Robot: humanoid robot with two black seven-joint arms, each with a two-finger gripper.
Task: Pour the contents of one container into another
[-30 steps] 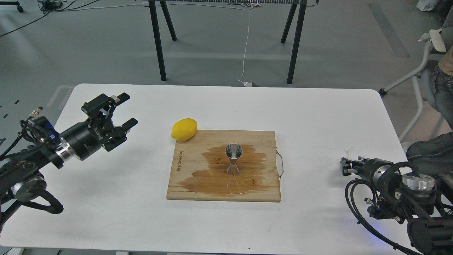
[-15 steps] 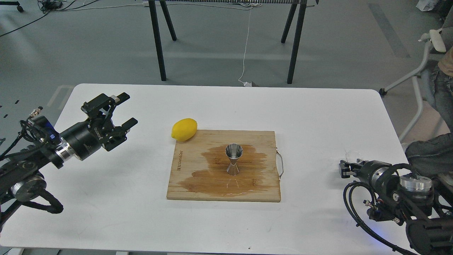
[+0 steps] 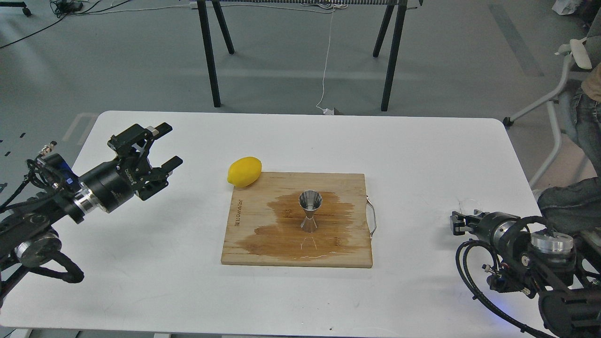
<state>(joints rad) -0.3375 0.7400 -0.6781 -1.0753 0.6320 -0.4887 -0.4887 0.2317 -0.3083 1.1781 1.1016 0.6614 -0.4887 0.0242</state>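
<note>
The steel jigger [image 3: 310,213] stands upright in the middle of the wooden cutting board [image 3: 347,188], inside a dark wet patch. The small clear glass cup [image 3: 469,205] sits on the white table near its right edge, faint and partly hidden behind my right arm's end. My right gripper [image 3: 456,223] lies low beside the cup, just in front of it; it is small and dark, so its fingers cannot be told apart, nor whether it touches the cup. My left gripper [image 3: 168,145] hovers open over the table's left side, far from both, with nothing between its fingers.
A yellow lemon [image 3: 244,171] rests against the board's far left corner. The board has a metal handle [image 3: 372,217] on its right side. Black trestle legs [image 3: 209,56] stand on the floor behind the table, and a chair [image 3: 563,94] is at the right.
My right arm has sunk slightly and drifted a little toward me, with the cup staying next to the gripper. The left arm, jigger and lemon have not moved.
</note>
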